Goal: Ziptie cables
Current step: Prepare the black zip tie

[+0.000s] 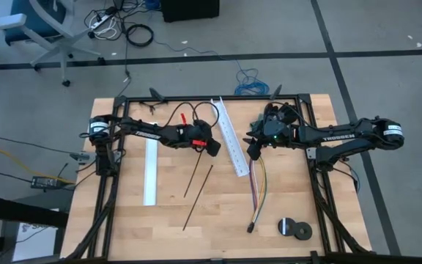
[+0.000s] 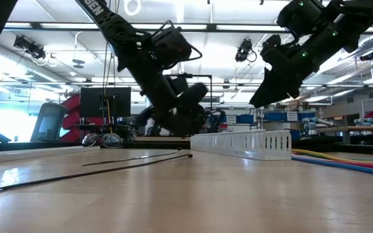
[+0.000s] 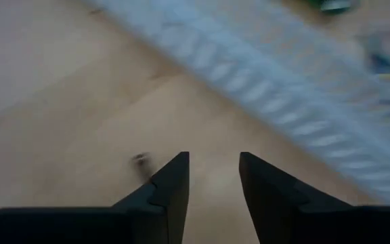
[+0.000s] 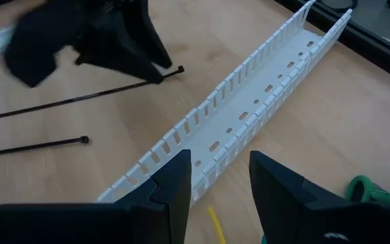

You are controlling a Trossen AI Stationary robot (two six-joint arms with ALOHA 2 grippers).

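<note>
Two straight black zipties (image 1: 198,174) (image 1: 198,199) lie flat on the wooden table, left of the white slotted channel (image 1: 229,139). The cables (image 1: 259,192) lie on the table right of the channel, with their dark end (image 1: 251,227) toward the near edge. My left gripper (image 3: 214,166) is open just above the far ziptie's head (image 4: 179,70), and nothing is between its fingers. My right gripper (image 4: 220,166) hangs open above the channel's near end (image 4: 181,169). A yellow wire (image 4: 215,222) lies below it.
A flat white strip (image 1: 151,170) lies at the left of the table. Two black rolls (image 1: 294,227) sit at the near right. The black frame (image 1: 196,97) runs along the table's edges. Bare wood shows between the strip and the zipties.
</note>
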